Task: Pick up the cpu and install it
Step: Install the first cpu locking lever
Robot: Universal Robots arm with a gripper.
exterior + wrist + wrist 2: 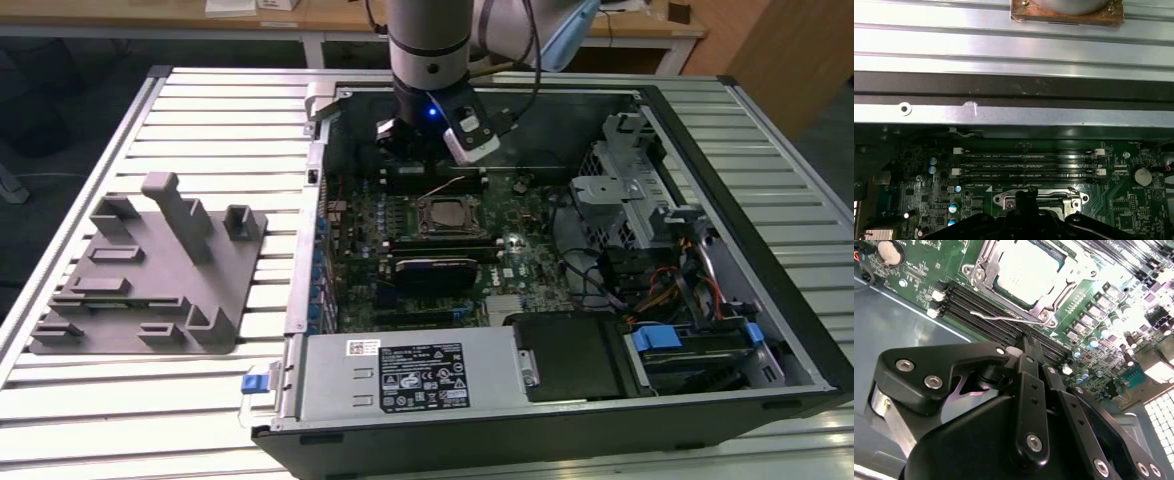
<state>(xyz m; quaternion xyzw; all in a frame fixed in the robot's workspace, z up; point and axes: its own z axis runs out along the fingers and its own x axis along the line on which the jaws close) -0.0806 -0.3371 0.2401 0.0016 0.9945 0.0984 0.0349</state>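
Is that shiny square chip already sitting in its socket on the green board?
Yes, the second wrist view shows the cpu lying inside the socket's metal frame.

Harsh glare on the cpu [1026,275], perhaps overexposed.

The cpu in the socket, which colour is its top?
Silvery-grey, glaring bright; the cpu shows best in the second wrist view.

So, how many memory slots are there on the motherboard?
About 8: the memory slots lie parallel, side by side, on both sides of the CPU socket. Others may be hidden elsewhere.
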